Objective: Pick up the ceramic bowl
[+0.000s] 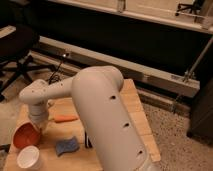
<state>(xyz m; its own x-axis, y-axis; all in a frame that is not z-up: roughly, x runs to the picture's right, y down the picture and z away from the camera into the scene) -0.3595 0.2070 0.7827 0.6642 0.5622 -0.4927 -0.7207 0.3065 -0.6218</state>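
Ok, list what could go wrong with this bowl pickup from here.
1. The ceramic bowl sits tilted at the table's left edge, so a nudge from the pincer right at its rim might tip it off.
2. The white cup stands just below the bowl and could get knocked during the lift.
3. The bulky arm hides much of the table.

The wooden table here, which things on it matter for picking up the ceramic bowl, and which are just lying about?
Part of the job:
- ceramic bowl, orange-red, tilted at the table's left edge
- gripper, down at the bowl's rim

Just lying about:
- white cup, in front of the bowl
- orange carrot-like item
- blue sponge
- wooden table itself
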